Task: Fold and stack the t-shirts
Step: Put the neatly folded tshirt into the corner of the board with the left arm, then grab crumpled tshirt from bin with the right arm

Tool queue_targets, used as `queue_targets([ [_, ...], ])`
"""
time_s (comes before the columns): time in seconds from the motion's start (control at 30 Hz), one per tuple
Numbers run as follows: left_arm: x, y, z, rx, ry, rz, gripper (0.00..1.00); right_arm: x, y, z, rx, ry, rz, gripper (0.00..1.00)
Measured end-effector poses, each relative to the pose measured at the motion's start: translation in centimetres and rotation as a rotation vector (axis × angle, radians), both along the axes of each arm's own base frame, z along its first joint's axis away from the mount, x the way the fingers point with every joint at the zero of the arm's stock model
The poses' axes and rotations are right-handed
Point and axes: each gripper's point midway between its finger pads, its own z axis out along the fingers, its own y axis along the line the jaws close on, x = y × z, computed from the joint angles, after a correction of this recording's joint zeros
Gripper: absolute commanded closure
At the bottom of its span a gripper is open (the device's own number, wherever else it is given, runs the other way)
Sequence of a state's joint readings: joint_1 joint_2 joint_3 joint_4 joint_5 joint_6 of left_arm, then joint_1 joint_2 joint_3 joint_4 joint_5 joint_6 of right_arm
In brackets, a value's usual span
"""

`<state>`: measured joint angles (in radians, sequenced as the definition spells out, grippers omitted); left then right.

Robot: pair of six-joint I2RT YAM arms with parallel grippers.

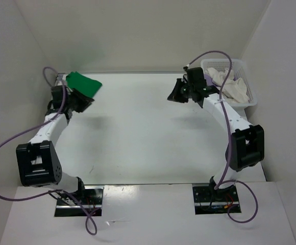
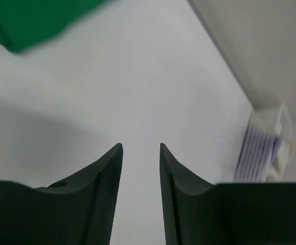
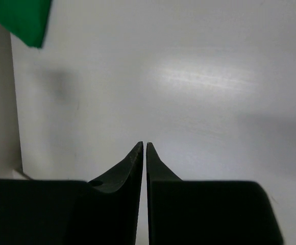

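Top external: green t-shirt [image 1: 84,83] just beyond left hand [image 1: 82,103], fingers apart; right hand [image 1: 178,94] fingers together, well away.

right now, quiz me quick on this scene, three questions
1. True or false: the green shirt lies in the basket.
2. Which gripper's jaws stand wider apart? A) left gripper B) right gripper C) equal
3. Fill in: the white shirt lies in the ____.
Key: 1 false, it lies on the table; 2 A; 3 basket.
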<state>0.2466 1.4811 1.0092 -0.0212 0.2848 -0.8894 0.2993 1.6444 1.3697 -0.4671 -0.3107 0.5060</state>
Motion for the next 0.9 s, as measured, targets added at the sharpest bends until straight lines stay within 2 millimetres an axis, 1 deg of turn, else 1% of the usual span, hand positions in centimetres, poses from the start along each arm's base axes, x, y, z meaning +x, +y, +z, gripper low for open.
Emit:
queue_targets([
  [0.03,-0.4,-2.3,-0.1,0.007,0.0,-0.064,0.68,0.8,-0.4,1.0,-0.01,-0.036,-0.027,0.87],
  [0.1,-1.8,-7.6,-0.6,0.009,0.01,-0.203,0.71,2.2,-2.0,3.2,-0.038,-0.117,-0.118,0.86],
  [0.13,-2.9,-10.6,-1.0,0.007,0.022,-0.284,0.71,2.6,-3.1,4.2,-0.045,-0.146,-0.168,0.86],
  [0.17,-3.8,-12.7,-1.5,0.008,0.033,-0.347,0.71,3.1,-4.7,5.3,-0.053,-0.171,-0.231,0.86],
  [0.2,-5.1,-15.2,-2.1,0.008,0.046,-0.418,0.71,3.7,-6.5,6.4,-0.061,-0.192,-0.302,0.84],
  [0.23,-6.3,-17.1,-2.6,0.003,0.062,-0.478,0.71,4.4,-8.1,7.2,-0.065,-0.207,-0.36,0.81],
  [0.27,-7.5,-18.8,-3.1,0.002,0.079,-0.529,0.71,5.4,-10.3,8.1,-0.075,-0.219,-0.43,0.78],
  [0.3,-8.9,-20.7,-3.7,-0.001,0.097,-0.595,0.71,6.5,-13.1,9.1,-0.09,-0.24,-0.518,0.71],
  [0.33,-10.0,-22.0,-4.0,0.002,0.107,-0.648,0.69,7.5,-16.1,9.6,-0.108,-0.246,-0.596,0.69],
  [0.37,-11.0,-23.1,-4.2,0.002,0.114,-0.692,0.69,8.1,-18.1,9.8,-0.123,-0.252,-0.646,0.65],
  [0.4,-11.6,-23.8,-4.3,0.004,0.117,-0.723,0.67,8.8,-21.2,9.8,-0.155,-0.245,-0.726,0.57],
  [0.47,-12.4,-24.7,-4.3,0.012,0.115,-0.77,0.66,10.0,-26.3,9.5,-0.207,-0.238,-0.851,0.49],
  [0.5,-12.8,-25.1,-4.3,0.008,0.115,-0.789,0.66,10.4,-28.9,8.7,-0.237,-0.216,-0.912,0.46],
  [0.53,-13.1,-25.2,-4.4,0.005,0.117,-0.798,0.65,10.6,-31.1,7.9,-0.261,-0.194,-0.963,0.4],
  [0.6,-13.6,-25.1,-4.8,0.003,0.13,-0.805,0.63,10.6,-33.7,5.9,-0.298,-0.138,-1.019,0.36],
  [0.63,-13.7,-25.1,-5.0,0.001,0.136,-0.808,0.63,10.6,-34.7,4.9,-0.316,-0.112,-1.038,0.36],
  [0.7,-14.1,-25.1,-5.3,0.0,0.145,-0.819,0.62,10.6,-35.4,3.0,-0.344,-0.052,-1.047,0.36],
  [0.77,-14.3,-25.2,-5.3,0.002,0.142,-0.833,0.62,11.4,-35.5,2.0,-0.352,-0.026,-1.032,0.37],
  [0.8,-14.3,-25.2,-5.3,0.003,0.141,-0.837,0.6,12.0,-35.2,1.3,-0.351,-0.017,-1.015,0.4],
  [0.87,-14.4,-25.3,-5.3,0.001,0.141,-0.842,0.6,12.3,-34.7,0.3,-0.341,0.003,-0.986,0.43],
  [0.9,-14.4,-25.3,-5.3,0.0,0.142,-0.843,0.6,12.4,-34.3,-0.1,-0.331,0.015,-0.967,0.43],
])
